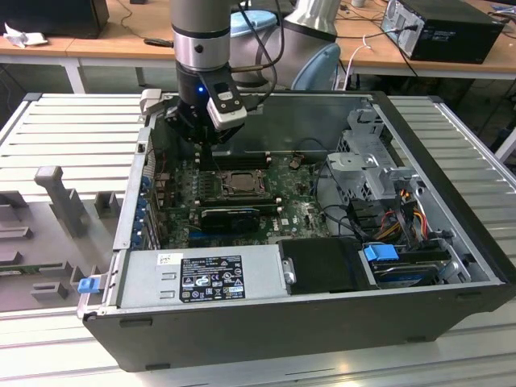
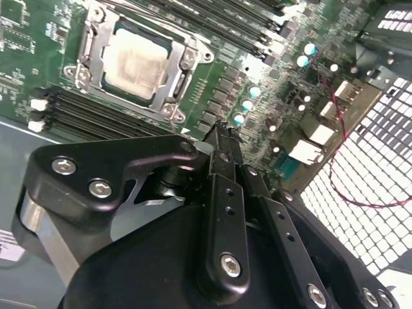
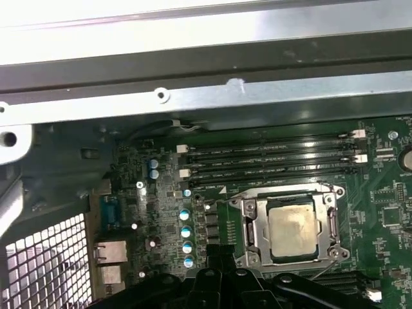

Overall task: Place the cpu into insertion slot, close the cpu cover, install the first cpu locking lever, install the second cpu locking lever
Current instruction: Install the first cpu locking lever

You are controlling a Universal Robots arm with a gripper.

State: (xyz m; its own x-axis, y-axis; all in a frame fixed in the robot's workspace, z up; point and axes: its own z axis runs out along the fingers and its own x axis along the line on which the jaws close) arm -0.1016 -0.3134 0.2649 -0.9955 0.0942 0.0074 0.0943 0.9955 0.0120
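So here the cpu (image 2: pixel 134 61) is already sitting flat in the insertion slot (image 2: pixel 175 80), dull beige top facing up with some smudgy marks on it. The cpu cover (image 2: pixel 90 45) is lying down over it, and you can see the chip through the big window in both wrist views. One thin wire lever sticks up off the frame towards the gripper, but I honestly can't tell whether the other is hooked down or not. The gripper (image 2: pixel 222 132) has its two black fingers pinched together at the tips with nothing between them. It's hanging over the green motherboard (image 3: pixel 386 212) near one corner of the socket, clear of the chip and the cover. Whether the tips actually touch the board I can't make out. In the first wrist view there's a row of blue-topped capacitors (image 3: pixel 185 230) just beside the fingertips, and the long black memory slots (image 3: pixel 270 161) with white clips run along the far side of the socket. In the exterior view the arm comes down into the open computer case (image 1: pixel 242 330). The gripper is over the board just behind the socket, towards the case's far wall, and the grey power supply (image 1: pixel 201 274) is at the near edge.
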